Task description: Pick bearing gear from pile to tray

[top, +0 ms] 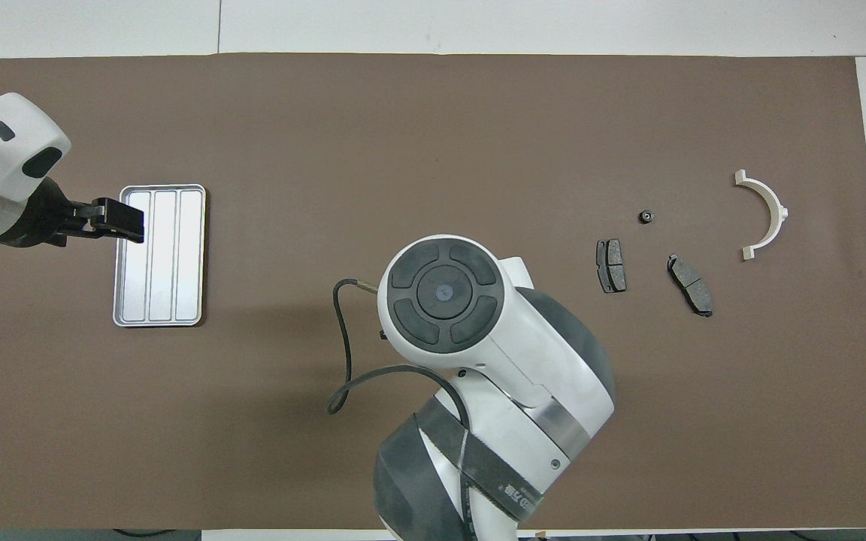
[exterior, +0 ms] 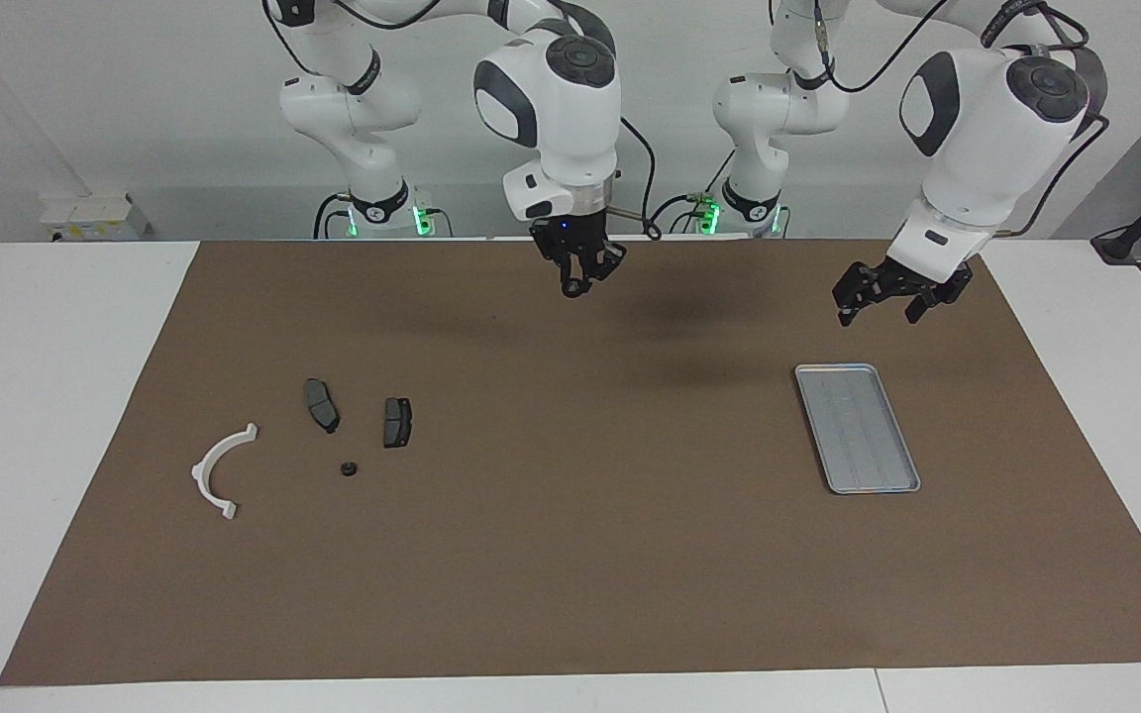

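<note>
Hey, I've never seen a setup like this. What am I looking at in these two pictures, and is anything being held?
Two robot arms with two-finger grippers stand at a table with a brown mat. One picture faces them from across the table; the other looks down from above their end. On the mat lie a silver tray, a white curved arc, two dark brake pads and a small black round piece. The right gripper, raised over the mat, appears to pinch a small black ring. The left gripper hangs open over the mat near the tray, waiting.

White rounded arm casings, dark grey joint caps, black cables
</note>
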{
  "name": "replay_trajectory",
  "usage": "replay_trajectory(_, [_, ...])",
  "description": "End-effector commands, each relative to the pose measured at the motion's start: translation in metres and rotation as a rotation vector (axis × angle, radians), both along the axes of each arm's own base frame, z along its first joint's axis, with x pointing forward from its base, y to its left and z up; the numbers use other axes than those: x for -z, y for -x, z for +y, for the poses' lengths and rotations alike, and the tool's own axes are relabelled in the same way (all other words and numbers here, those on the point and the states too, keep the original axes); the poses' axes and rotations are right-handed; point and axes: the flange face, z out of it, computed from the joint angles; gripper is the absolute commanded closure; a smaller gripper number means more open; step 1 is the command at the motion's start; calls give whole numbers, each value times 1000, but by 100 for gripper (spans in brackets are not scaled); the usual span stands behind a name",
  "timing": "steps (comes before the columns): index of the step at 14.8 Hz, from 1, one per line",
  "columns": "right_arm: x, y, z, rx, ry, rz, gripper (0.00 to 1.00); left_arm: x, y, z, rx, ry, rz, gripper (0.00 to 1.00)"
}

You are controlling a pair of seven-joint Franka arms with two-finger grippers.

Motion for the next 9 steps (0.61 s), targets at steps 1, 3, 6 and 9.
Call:
replay_trajectory(1, [34,14,12,18,-7,17,100,0,-3,-2,10,15,-10,0])
replay_trajectory(3, [62,33,20,0,2,13,100,4,-4,-2,13,16,-15,0])
replay_trajectory(6, [86,44,25,-12,3,7,100,18,-9,-4,15,18,-33,0])
replay_trajectory(9, [110,60,29,-36,2,4,100,35,-11,-6,7,19,-36,0])
